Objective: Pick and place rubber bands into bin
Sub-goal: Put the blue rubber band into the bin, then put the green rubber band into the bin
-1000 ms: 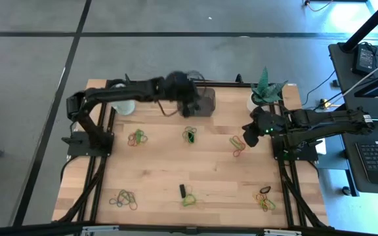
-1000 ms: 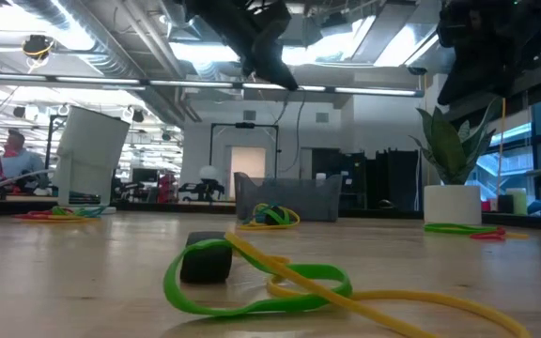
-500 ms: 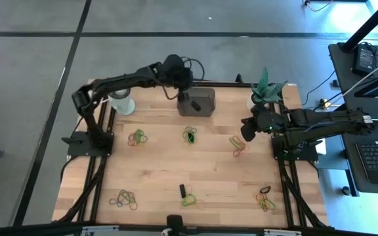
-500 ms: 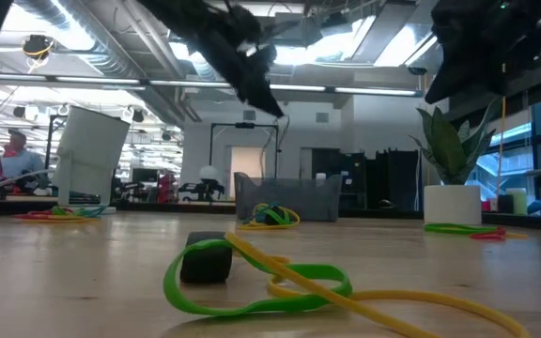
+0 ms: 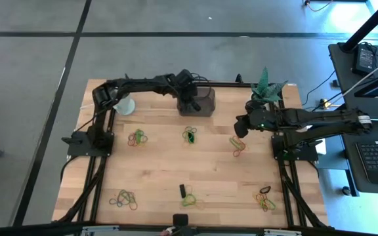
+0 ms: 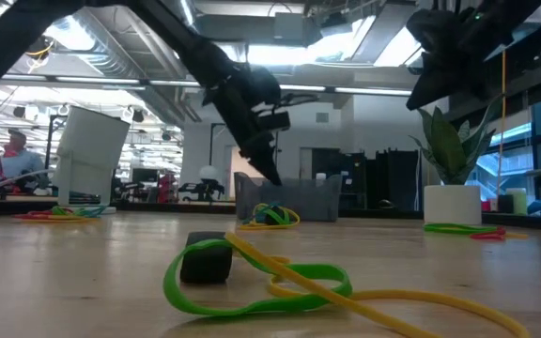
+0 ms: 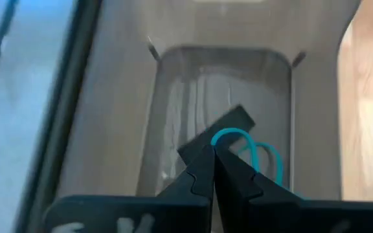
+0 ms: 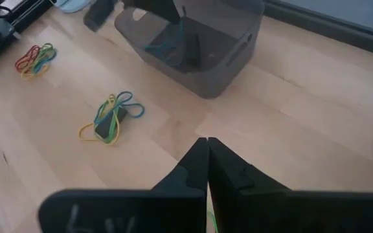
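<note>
Left gripper (image 7: 214, 150) holding a thin loop above the bin (image 5: 198, 102)

Its pinched fingers are clenching a rubber band (image 7: 248, 147) over the smooth, rounded, translucent bin at twelve o'clock; the right gripper (image 8: 207, 144) is hanging clenched, empty, toward three o'clock above the wood table (image 5: 156, 164).

A wooden table (image 5: 156, 170) carries a white round cup (image 5: 124, 104) at its far left. A white plant pot (image 6: 452, 204) holding a green plant (image 5: 266, 86) stands at the far right. A person (image 6: 12, 160) sits in the background room.

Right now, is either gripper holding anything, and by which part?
The left gripper, over the bin, pinches a rubber band by one end of its loop. The right gripper is shut on nothing.
</note>
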